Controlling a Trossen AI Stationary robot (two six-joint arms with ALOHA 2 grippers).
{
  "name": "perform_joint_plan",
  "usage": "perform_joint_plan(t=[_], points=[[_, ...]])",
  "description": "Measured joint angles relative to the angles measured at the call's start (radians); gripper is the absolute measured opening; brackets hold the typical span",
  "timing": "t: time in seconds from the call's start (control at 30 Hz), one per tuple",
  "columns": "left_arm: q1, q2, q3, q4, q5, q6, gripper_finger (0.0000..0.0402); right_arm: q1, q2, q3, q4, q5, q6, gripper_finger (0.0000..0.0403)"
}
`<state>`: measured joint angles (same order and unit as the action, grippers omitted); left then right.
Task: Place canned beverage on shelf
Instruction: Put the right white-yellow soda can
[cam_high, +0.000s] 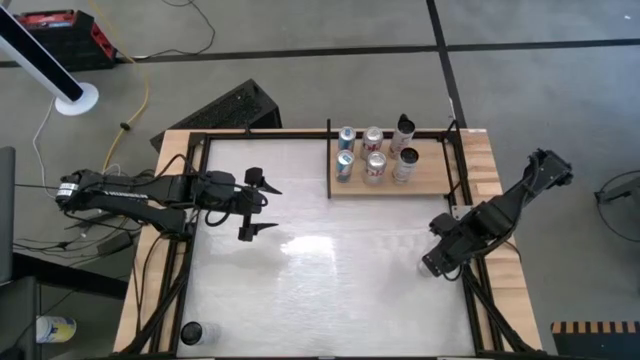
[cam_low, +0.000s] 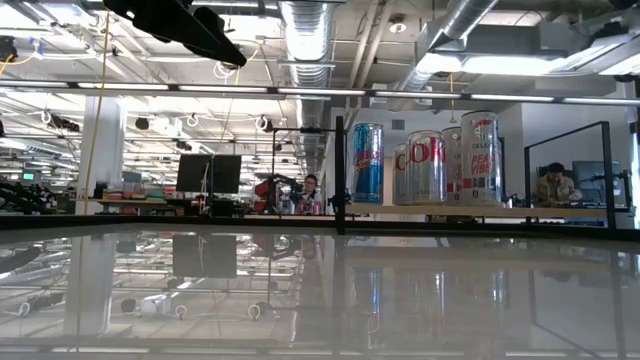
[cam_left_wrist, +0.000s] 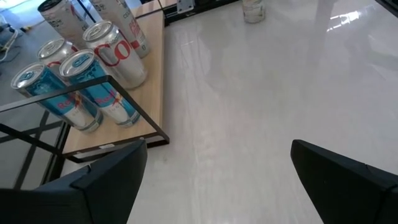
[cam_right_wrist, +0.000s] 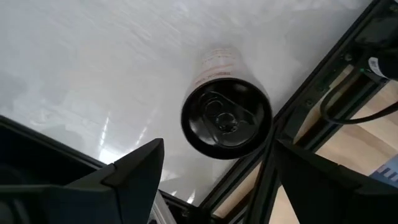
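I have the right gripper (cam_high: 432, 266) low over the table's right edge, directly above a black-topped can (cam_right_wrist: 226, 118) that stands upright on the white table (cam_high: 320, 290), just beside the black frame rail. In the right wrist view the can sits between my two fingers (cam_right_wrist: 134, 165), which stand wide on either side without touching it. So the jaws are open and hold nothing yet.

The shelf (cam_high: 440, 180) is at the far side of the table, right of centre, and it already carries six cans (cam_high: 373, 152): two blue ones nearest the shelf's left rail, two silver and red ones in the middle, and two more toward the right. All of them look upright in the low view.

The left gripper (cam_high: 258, 205) waits over the left part of the table, its fingers spread wide and empty, pointing toward the shelf.

My reading: most of the job is done, and this can is the one in hand. What is left is to close on it, lift it and carry it to a bare spot on the shelf. Another can (cam_high: 192, 332) stands at the near left corner and may follow.
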<state>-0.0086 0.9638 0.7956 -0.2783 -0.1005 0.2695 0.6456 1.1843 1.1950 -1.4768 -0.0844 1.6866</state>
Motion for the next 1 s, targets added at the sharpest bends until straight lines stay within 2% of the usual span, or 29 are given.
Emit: perform_joint_plan(t=[0.3, 0.5, 1.0], points=[[0.0, 0.0, 0.0, 0.0, 0.0, 0.007, 0.0382, 0.0, 0.036, -0.009, -0.01, 0.003, 0.007, 0.0327], [0.0, 0.0, 0.0, 0.0, 0.0, 0.015, 0.0382, 0.0, 0.068, -0.014, -0.007, 0.003, -0.043, 0.0327], [0.0, 0.0, 0.0, -0.002, 0.0, 0.0, 0.0382, 0.0, 0.081, -0.036, 0.008, 0.038, -0.087, 0.0327]])
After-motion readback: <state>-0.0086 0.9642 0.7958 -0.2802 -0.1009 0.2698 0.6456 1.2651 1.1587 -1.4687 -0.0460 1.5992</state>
